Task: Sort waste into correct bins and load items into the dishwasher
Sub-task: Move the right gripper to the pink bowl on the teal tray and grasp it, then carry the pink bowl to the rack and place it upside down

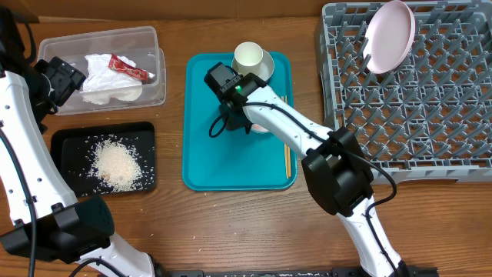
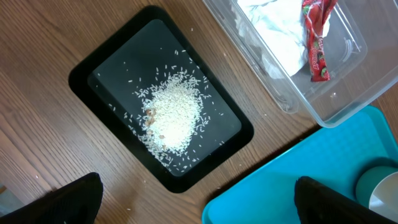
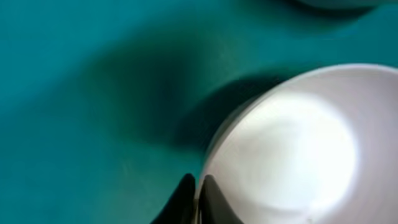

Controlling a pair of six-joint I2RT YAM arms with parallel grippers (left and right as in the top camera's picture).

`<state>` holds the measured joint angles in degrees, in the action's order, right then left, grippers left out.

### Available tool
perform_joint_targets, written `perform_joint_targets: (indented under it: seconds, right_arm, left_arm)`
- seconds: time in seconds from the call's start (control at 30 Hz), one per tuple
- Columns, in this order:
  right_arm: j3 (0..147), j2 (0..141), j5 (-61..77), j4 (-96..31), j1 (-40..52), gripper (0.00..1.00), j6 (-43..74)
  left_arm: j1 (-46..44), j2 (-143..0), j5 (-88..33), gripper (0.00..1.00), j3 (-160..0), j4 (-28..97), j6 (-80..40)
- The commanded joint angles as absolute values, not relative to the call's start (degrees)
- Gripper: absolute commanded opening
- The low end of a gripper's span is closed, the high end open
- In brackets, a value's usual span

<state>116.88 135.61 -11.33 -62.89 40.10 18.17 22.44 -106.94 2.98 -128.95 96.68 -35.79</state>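
Observation:
My right gripper (image 3: 197, 180) is shut on the rim of the white bowl (image 3: 292, 149), one finger inside and one outside. The bowl sits on the teal tray (image 1: 231, 169), mostly hidden under the right arm in the overhead view. A pale cup (image 1: 250, 58) stands on its saucer at the tray's far end. The chopsticks (image 1: 287, 158) lie along the tray's right side. The pink plate (image 1: 390, 35) stands in the grey dish rack (image 1: 430, 115). My left gripper (image 2: 199, 205) is open and empty above the table, by the black tray (image 2: 81, 74).
The clear tub (image 1: 157, 85) holds the crumpled napkin (image 1: 104, 77) and the red-and-white wrapper (image 1: 129, 68). Rice (image 1: 117, 163) lies heaped in the black tray (image 1: 61, 154). A few grains are scattered on the wood beside it.

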Motion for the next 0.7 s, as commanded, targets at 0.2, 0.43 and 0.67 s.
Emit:
perform_joint_targets:
  seconds: [0.2,0.43,0.67]
  right_arm:
    - [141.2,136.0,-11.6,-78.8,39.0,0.04,18.7]
    - [167.5,135.7,-7.4,-97.1,27.2,0.04,19.8]
    - [168.9,133.2,21.1,-97.1,6.7,0.04,17.5]
  left_arm:
    - [22.5,-107.0,3.0,1.0,-129.0,96.8,-34.9]
    - [22.5,-107.0,3.0,1.0,-129.0,96.8,-34.9]
    - [22.5,-107.0,3.0,1.0,-129.0,96.8,-34.9]
